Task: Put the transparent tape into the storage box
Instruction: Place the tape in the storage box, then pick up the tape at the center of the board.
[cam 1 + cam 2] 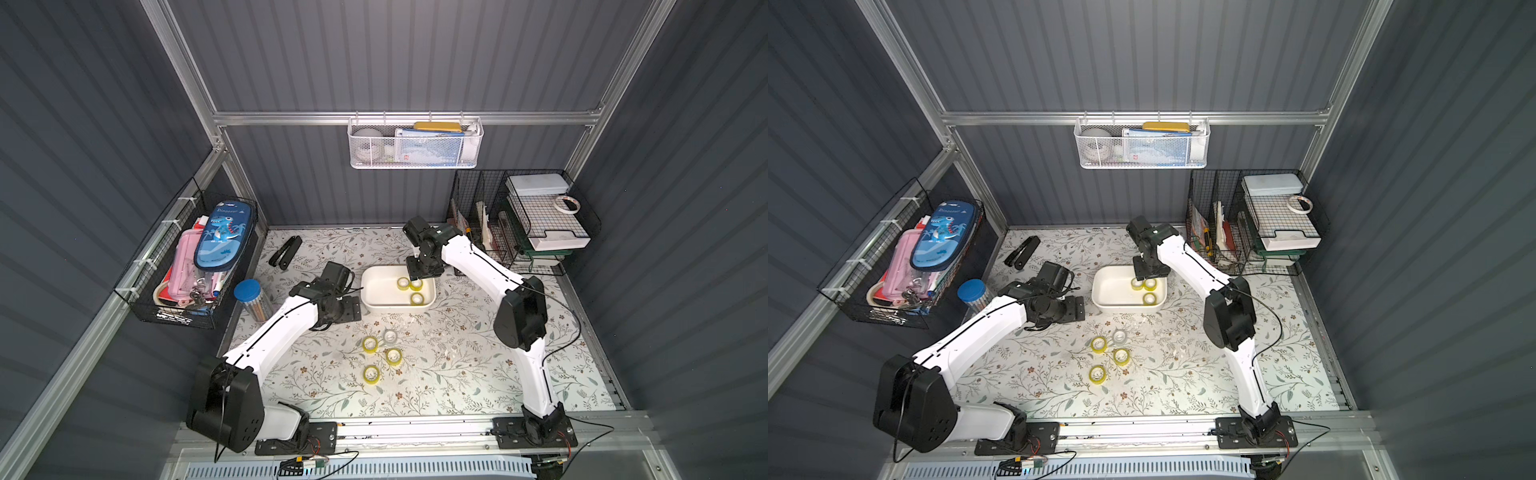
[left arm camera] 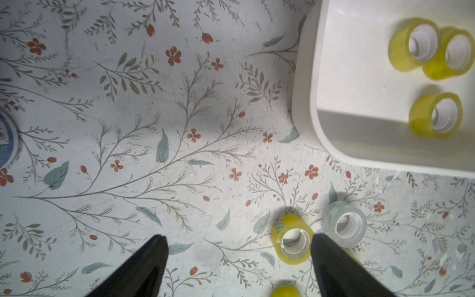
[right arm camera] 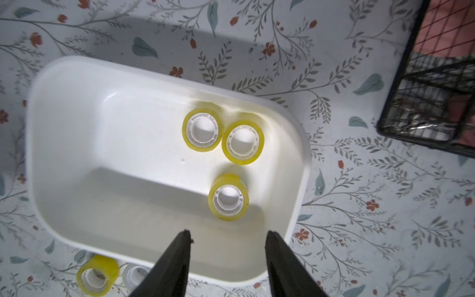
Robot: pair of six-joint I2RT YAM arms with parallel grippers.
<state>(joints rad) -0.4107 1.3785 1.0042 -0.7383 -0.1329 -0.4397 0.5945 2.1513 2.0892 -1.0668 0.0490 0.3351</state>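
Got three transparent tape rolls [image 1: 417, 298] inside storage box [image 1: 376, 291], toward table's [image 1: 457, 374] back edge. Four more on table between box and front edge, standing on end, cores upright. Right gripper [image 3: 229, 233]: hovering over box, jaws apart, empty. Left gripper [image 2: 239, 239]: jaws wide apart, empty, nearer arm. Nearest yellow roll [image 2: 279, 231] just inside one finger [image 2: 334, 267], beside colourless roll [image 2: 331, 218]; likely needs sideways shift to centre.
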